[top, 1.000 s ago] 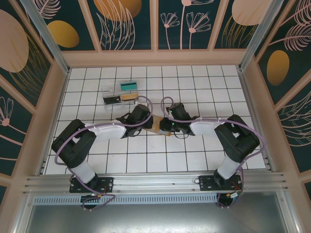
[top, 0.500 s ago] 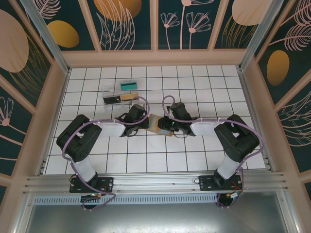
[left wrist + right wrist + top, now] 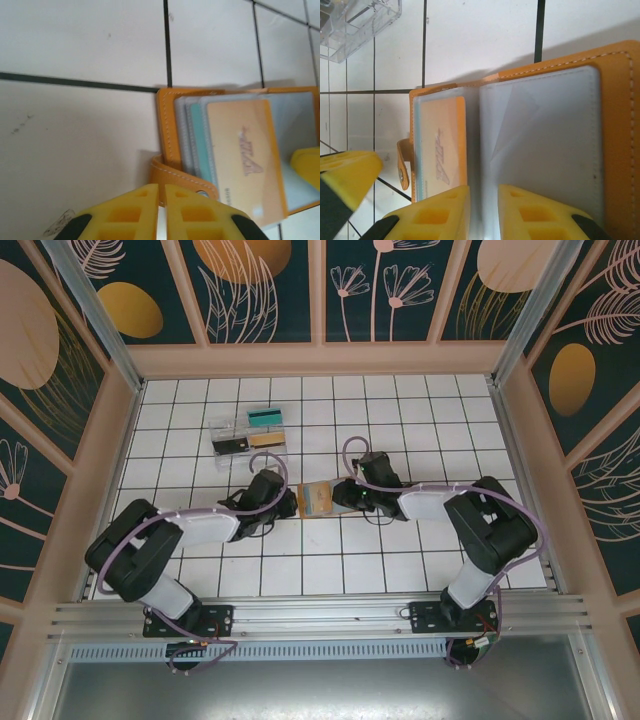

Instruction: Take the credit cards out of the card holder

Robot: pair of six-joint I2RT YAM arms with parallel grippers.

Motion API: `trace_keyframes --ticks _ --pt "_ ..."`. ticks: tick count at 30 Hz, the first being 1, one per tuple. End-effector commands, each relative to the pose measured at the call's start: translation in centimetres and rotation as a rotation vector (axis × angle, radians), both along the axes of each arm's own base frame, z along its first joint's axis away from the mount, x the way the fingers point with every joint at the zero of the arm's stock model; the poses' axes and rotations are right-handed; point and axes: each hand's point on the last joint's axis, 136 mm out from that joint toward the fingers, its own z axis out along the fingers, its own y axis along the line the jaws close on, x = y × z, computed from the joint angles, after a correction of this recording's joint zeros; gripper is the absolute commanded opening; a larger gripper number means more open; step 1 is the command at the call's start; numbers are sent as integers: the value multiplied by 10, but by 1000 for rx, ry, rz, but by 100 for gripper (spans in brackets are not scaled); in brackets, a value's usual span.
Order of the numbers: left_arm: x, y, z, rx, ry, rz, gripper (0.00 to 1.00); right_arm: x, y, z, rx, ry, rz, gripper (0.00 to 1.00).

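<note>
Open card holder point(image 3: 318, 499), long axis left–right, lies between closed left jaws and narrowly parted right jaws, cards point(image 3: 245, 150) leftward.

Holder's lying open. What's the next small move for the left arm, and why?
Probably open the left gripper and ease it toward the tan card. Its jaws are nearly shut on nothing, just short of the snap tab, while the card sits tucked in the open card holder. The right gripper rests at the other leaf, seemingly steadying it.
</note>
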Motion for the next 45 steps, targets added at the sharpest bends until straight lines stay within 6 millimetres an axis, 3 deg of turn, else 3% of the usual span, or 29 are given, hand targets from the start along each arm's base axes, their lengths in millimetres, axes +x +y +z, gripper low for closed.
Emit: trace_keyframes --ticks 1,6,12,26,41,45 --pt "10 -9 25 4 -47 -30 17 2 -1 10 22 -25 1 23" --pt "20 -32 26 -20 -43 -98 14 2 5 7 48 -5 18 23" --pt "16 -40 9 -18 -11 -121 14 4 11 6 90 10 42 22" --pt "8 -27 -37 95 81 -93 9 6 20 -3 125 47 67 18" --pt "6 -23 -46 120 104 -86 4 5 26 -2 170 63 78 19" --pt "7 -23 -45 120 103 -86 4 5 26 -3 168 65 79 14"
